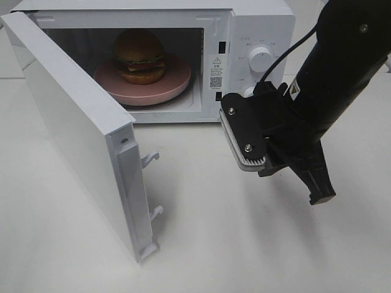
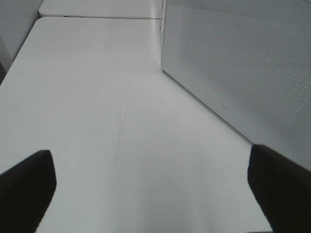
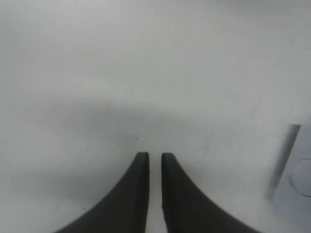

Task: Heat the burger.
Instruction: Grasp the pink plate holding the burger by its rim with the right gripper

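While the burger (image 1: 140,56) sits in the microwave (image 1: 263,24), its sticker (image 1: 216,70) unreadable, left pincer (image 2: 150,153) gapes and right pincer (image 3: 154,156) stands barely parted.

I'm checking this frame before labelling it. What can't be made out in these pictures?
- Exterior high: markings around the upper dial are too small to read; what lies below it is hidden by the right arm.
- Exterior high: the far side of the burger faces away from the camera.
- Left wrist: the left gripper shows only fingertips, cut off by the picture's edges.
- Both wrist views: the burger is out of frame.
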{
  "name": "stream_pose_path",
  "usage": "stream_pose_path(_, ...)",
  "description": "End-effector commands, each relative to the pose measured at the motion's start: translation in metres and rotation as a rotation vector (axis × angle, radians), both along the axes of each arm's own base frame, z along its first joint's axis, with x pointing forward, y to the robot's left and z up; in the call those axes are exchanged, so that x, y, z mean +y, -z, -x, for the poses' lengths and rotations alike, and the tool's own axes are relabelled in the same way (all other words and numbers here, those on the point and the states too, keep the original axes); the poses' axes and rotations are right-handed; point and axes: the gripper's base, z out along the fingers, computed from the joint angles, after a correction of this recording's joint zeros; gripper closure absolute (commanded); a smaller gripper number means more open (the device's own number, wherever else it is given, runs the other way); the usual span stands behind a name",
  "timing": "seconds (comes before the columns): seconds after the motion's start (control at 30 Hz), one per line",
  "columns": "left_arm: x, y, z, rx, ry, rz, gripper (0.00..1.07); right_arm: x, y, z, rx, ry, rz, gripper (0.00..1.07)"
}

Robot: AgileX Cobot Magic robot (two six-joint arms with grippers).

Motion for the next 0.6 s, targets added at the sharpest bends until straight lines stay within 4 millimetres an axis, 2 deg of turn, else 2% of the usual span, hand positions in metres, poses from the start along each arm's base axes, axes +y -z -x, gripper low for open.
stream_pose_path(0.03, 0.000, 0.000, 0.002, -0.028, -0.002, 0.007, 0.07, 0.002, -0.005, -0.003, -0.052, -0.054, -0.011, 0.89)
stream_pose_path(0.07, 0.000, 0.000, 0.002, -0.028, -0.002, 0.007, 0.07, 0.003, -0.006, -0.005, -0.078, -0.065, -0.023, 0.83)
stream_pose_path(0.13, 0.000, 0.000, 0.002, -0.028, -0.002, 0.007, 0.07, 0.004, -0.006, -0.006, -0.090, -0.067, -0.030, 0.79)
stream_pose_path(0.17, 0.000, 0.000, 0.002, -0.028, -0.002, 0.007, 0.07, 0.006, -0.007, -0.008, -0.119, -0.069, -0.049, 0.69)
stream_pose_path(0.2, 0.000, 0.000, 0.002, -0.028, -0.002, 0.007, 0.07, 0.006, -0.007, -0.008, -0.119, -0.069, -0.049, 0.69)
stream_pose_path(0.23, 0.000, 0.000, 0.002, -0.028, -0.002, 0.007, 0.07, 0.008, -0.008, -0.010, -0.140, -0.068, -0.064, 0.56)
stream_pose_path(0.27, 0.000, 0.000, 0.002, -0.028, -0.002, 0.007, 0.07, 0.008, -0.008, -0.010, -0.140, -0.068, -0.064, 0.56)
stream_pose_path(0.3, 0.000, 0.000, 0.002, -0.028, -0.002, 0.007, 0.07, 0.008, -0.008, -0.010, -0.140, -0.057, -0.070, 0.48)
stream_pose_path(0.33, 0.000, 0.000, 0.002, -0.028, -0.002, 0.007, 0.07, 0.009, -0.008, -0.012, -0.149, -0.029, -0.086, 0.34)
stream_pose_path(0.37, 0.000, 0.000, 0.002, -0.028, -0.002, 0.007, 0.07, 0.009, -0.008, -0.012, -0.149, -0.029, -0.086, 0.34)
stream_pose_path(0.43, 0.000, 0.000, 0.002, -0.028, -0.001, 0.006, 0.07, 0.011, -0.009, -0.014, -0.173, 0.001, -0.116, 0.15)
stream_pose_path(0.47, 0.000, 0.000, 0.002, -0.028, -0.001, 0.006, 0.07, 0.011, -0.009, -0.014, -0.173, 0.001, -0.116, 0.15)
stream_pose_path(0.5, 0.000, 0.000, 0.002, -0.028, -0.001, 0.006, 0.07, 0.011, -0.010, -0.015, -0.186, 0.009, -0.128, 0.09)
stream_pose_path(0.6, 0.000, 0.000, 0.002, -0.028, -0.001, 0.006, 0.07, 0.012, -0.010, -0.016, -0.191, 0.008, -0.131, 0.09)
